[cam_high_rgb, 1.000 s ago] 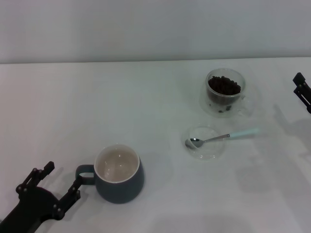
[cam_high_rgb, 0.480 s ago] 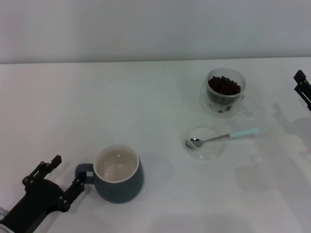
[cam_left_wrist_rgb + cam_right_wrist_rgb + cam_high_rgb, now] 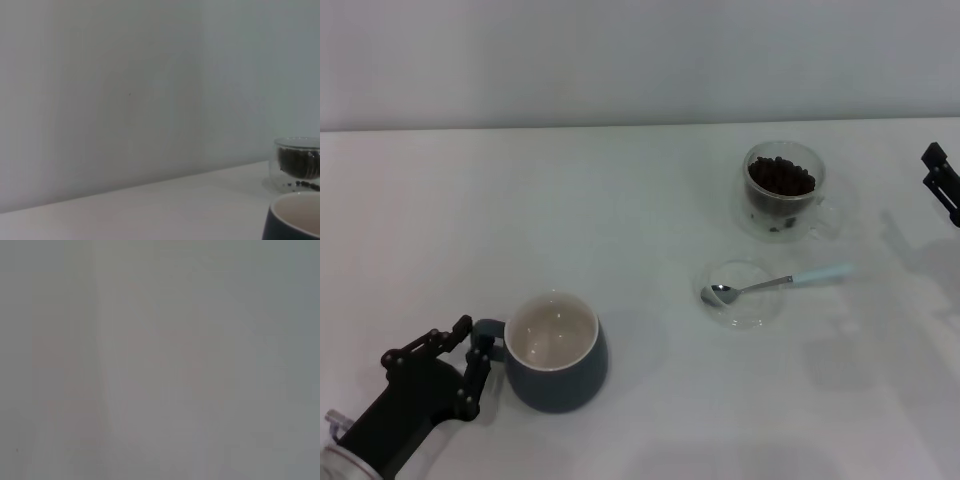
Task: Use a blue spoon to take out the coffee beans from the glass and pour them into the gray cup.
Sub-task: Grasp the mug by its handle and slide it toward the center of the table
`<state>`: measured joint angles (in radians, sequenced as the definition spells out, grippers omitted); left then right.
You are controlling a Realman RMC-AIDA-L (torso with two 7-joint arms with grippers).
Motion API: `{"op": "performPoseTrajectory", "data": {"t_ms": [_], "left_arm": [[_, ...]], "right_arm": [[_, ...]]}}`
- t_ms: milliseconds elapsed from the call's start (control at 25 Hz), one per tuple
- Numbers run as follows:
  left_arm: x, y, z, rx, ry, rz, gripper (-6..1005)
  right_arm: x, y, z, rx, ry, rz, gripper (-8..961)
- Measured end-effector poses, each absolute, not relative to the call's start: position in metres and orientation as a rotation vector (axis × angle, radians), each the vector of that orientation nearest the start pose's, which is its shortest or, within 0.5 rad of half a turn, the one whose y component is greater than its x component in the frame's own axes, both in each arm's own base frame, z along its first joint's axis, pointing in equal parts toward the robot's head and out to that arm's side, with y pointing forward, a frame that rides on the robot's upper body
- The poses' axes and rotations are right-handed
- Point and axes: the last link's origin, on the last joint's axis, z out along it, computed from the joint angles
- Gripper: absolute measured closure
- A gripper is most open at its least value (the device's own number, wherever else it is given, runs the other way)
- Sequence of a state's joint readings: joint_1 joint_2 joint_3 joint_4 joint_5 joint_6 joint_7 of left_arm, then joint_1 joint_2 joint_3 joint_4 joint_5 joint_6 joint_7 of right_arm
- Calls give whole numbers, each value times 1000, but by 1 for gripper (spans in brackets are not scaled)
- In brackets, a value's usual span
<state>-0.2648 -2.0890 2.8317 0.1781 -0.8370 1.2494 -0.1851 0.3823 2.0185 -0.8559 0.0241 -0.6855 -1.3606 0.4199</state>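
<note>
The right gripper point(image 3: 943, 183) is cut off by the right edge of the head view, so only a black tip shows and its fingers cannot be read. The left wrist view clips the gray cup point(image 3: 295, 217) at the lower right corner and the glass point(image 3: 298, 164) at the right edge. The right wrist view shows only a featureless blur. The left gripper point(image 3: 460, 352) partly covers the cup's handle at lower left.
</note>
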Motion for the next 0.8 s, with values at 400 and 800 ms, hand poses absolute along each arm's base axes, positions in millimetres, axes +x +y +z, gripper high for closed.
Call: {"op": "performPoseTrajectory", "data": {"t_ms": [400, 800], "left_arm": [[-322, 239, -91, -2093, -499, -687, 829], [-302, 246, -103, -2219, -364, -699, 832]], "right_arm": [[366, 294, 24, -1601, 602, 790, 124], [363, 295, 22, -1614, 595, 797, 131]]}}
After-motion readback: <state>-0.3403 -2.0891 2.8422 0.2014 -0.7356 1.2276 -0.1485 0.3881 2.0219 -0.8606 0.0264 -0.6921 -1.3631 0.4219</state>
